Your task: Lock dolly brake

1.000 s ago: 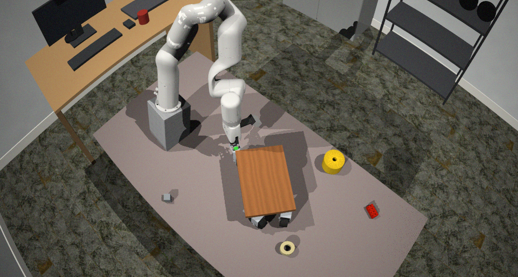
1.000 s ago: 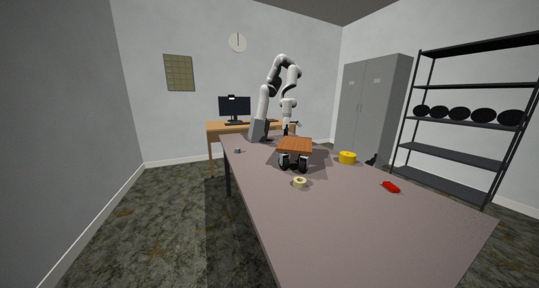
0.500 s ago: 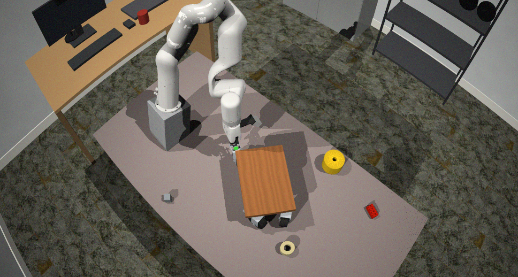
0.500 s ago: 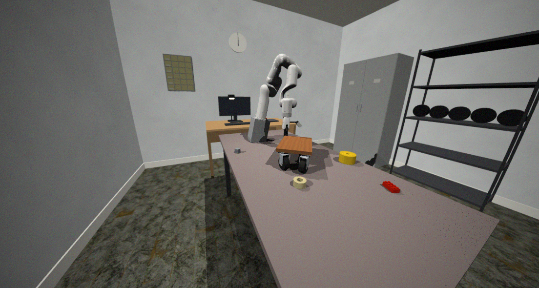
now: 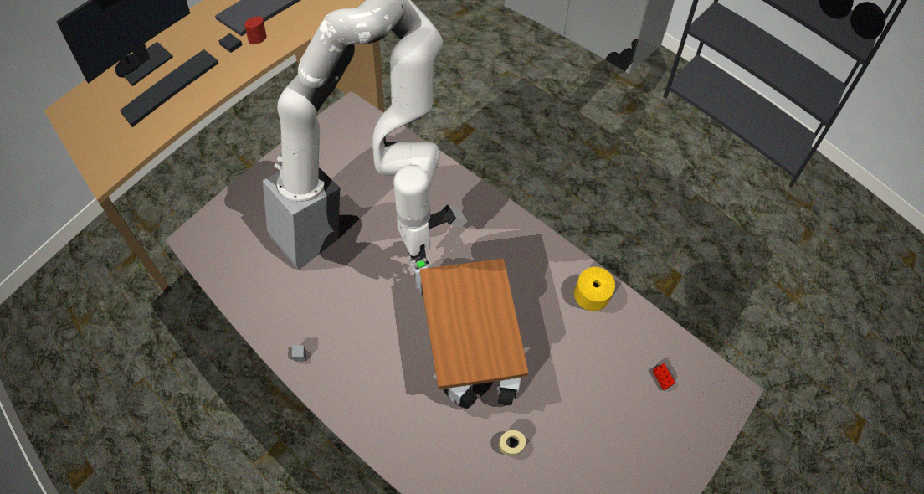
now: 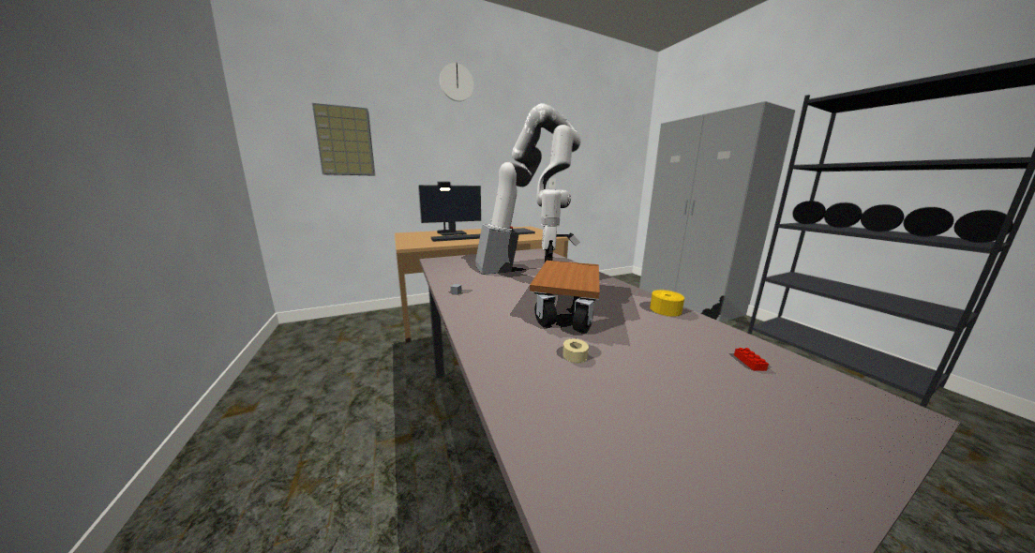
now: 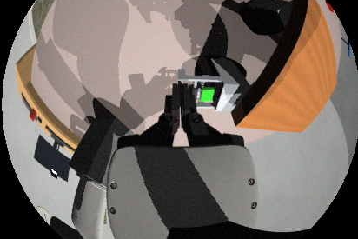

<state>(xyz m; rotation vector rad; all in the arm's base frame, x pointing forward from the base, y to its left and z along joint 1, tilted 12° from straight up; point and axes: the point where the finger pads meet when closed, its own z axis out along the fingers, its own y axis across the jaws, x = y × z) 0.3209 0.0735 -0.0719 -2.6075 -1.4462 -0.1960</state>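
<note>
The black two-finger gripper, jaws pressed together and empty, sits beside the green-faced brake pedal, at about two o'clock; contact seems uncertain.

one dolly, one yellow spool, one tape roll, one red brick, one grey cube, five black discs on the rack.

The top view is looking steeply down from high above the tabletop, while the exterior view is facing along it from its far end, well back. The wrist view is peering close past the fingers; all three are sharing the dolly.
</note>
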